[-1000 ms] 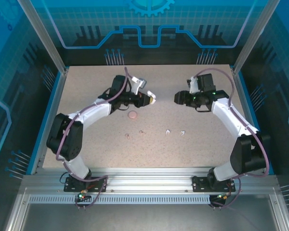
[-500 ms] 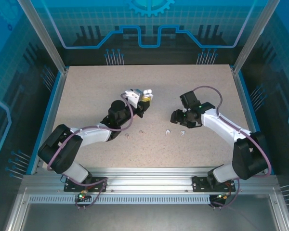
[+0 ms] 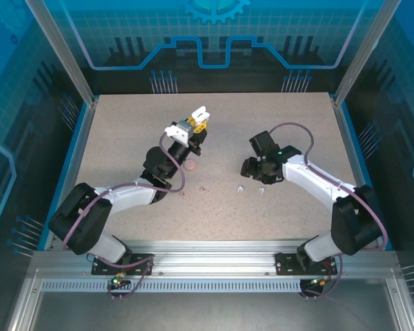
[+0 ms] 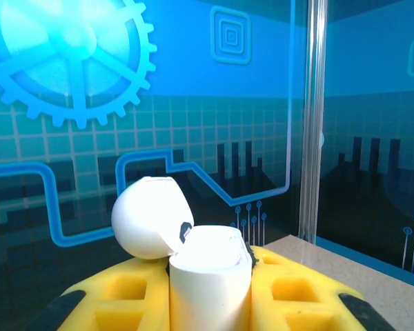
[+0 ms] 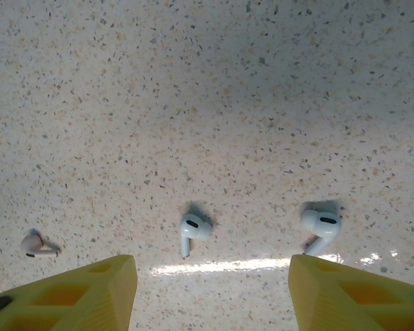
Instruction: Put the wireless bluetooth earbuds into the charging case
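- Step in hand, as I judge it: the right gripper (image 5: 210, 289) goes for a white earbud, and the left holds the case ready.
- Right gripper jaws are apart with nothing between them, hanging low over the table (image 5: 193, 83).
- The left gripper (image 4: 210, 307) is clamped on the white case (image 4: 210, 272), raised off the table. The lid (image 4: 150, 217) is swung open to the left in the left wrist view.
- The white earbuds (image 5: 193, 228) lie on the table just ahead of the right fingertips, apart from each other. One sits roughly on the line between the jaws, the other (image 5: 321, 223) just beyond the right-hand finger.
- I'd take the middle one. Its stem runs toward the camera, so the jaws would shut across it with no need to turn the wrist.
- I'd come straight down, centre on the bud and close slowly. It is tiny and glossy, so an off-centre pinch would likely flick it away.
- I'd grip near the head and leave the stem free, so the stem can enter the case first.
- I'd keep the case steady with its mouth facing up before bringing the bud over.
- Look: each white bud has a rounded head with a dark oval patch and a short stem, lying on its side.
- The pinkish earbuds (image 3: 183, 195) are on the table near the left arm, well apart from the white pair.
- The pink round case (image 3: 190, 165) sits on the table beside the left forearm. I can't tell if it's open.
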`<action>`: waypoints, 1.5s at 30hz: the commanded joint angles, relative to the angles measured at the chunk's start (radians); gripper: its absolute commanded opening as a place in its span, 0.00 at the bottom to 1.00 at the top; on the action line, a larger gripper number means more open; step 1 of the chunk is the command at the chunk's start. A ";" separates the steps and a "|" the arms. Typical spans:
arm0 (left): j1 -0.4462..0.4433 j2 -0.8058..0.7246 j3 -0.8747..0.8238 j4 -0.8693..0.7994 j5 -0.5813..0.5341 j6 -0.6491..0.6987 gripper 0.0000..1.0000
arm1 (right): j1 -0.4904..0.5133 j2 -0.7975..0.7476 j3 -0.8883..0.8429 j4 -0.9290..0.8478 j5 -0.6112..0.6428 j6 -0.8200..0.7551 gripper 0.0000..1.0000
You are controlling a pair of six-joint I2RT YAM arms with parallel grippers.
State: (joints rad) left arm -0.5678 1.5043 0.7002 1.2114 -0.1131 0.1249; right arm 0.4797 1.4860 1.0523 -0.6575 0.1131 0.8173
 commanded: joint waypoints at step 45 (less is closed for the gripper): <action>0.089 0.171 0.227 0.140 -0.047 -0.042 0.00 | 0.154 0.385 0.196 -0.136 0.060 0.526 0.55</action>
State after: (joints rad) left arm -0.4805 1.7084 0.9222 1.3220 -0.1646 0.1024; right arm 0.6174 1.8484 1.2209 -0.7906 0.1646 1.3354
